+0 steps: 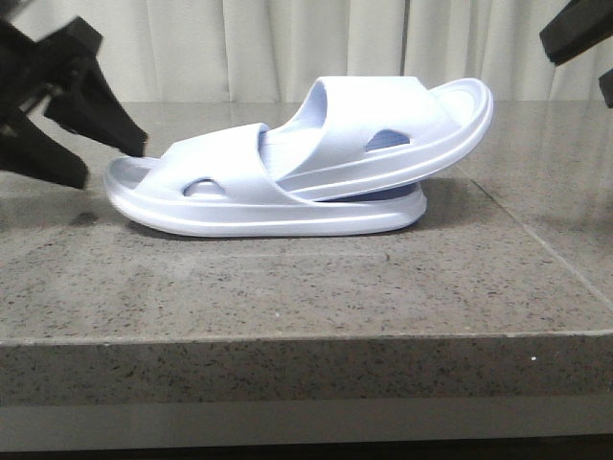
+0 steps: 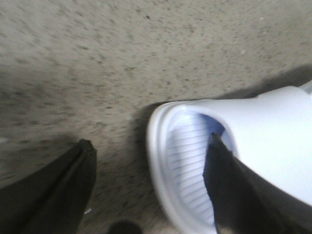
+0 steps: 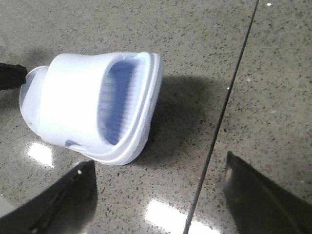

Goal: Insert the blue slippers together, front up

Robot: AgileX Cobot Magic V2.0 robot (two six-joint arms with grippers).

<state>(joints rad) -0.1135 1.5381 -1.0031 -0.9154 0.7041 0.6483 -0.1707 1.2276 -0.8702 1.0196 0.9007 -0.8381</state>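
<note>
The two blue slippers lie nested in the middle of the table. The lower slipper [image 1: 239, 206] lies flat with its toe to the left. The upper slipper [image 1: 383, 129] is pushed under the lower one's strap, and its free end tilts up to the right. My left gripper [image 1: 110, 161] is open just left of the lower slipper's toe. In the left wrist view [image 2: 148, 144] one finger [image 2: 229, 185] hangs over the ribbed toe opening [image 2: 185, 161] and the other over bare table. My right gripper [image 1: 594, 62] is open, high at the right, apart from the pair [image 3: 83, 97].
The grey speckled stone table [image 1: 287, 287] has a seam [image 3: 224, 112] running along its right part and a front edge [image 1: 306, 335] near the camera. A pale curtain [image 1: 239, 48] hangs behind. A left finger tip [image 3: 9, 75] shows in the right wrist view.
</note>
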